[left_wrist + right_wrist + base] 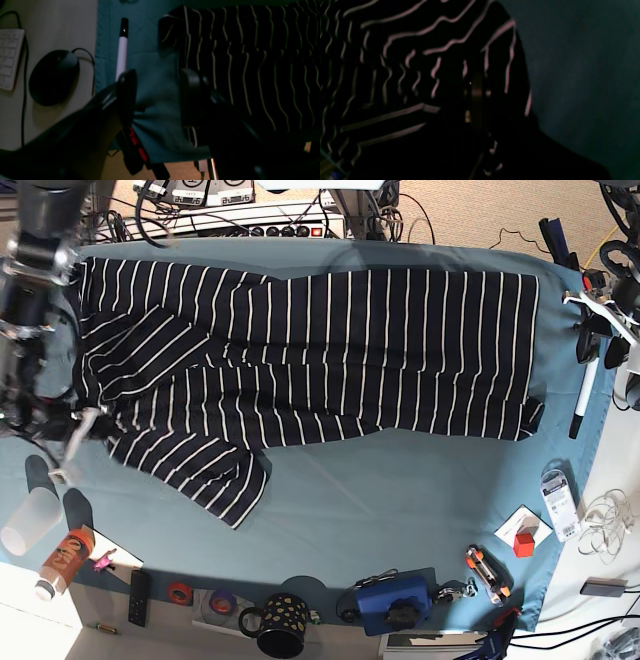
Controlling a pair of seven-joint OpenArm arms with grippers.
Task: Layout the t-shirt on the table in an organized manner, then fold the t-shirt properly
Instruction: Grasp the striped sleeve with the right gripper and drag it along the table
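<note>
The t-shirt [320, 350], dark with thin white stripes, lies spread across the far half of the teal table [400, 500], one sleeve angled toward the front left. My right gripper [78, 430] is at the shirt's left edge. In the right wrist view puckered striped fabric [407, 75] covers the fingers, so it looks shut on the t-shirt. My left gripper [160, 97] is open and empty over bare teal cloth, just beside the shirt's right edge [250, 75]. It also shows in the base view [590, 335].
A white marker [122, 50] lies on the cloth beside my left gripper. A mouse [53, 76] and keyboard [8, 57] sit off the table's side. Along the front edge are a cup [30, 520], a mug [282, 625], a blue device [395, 605] and small items.
</note>
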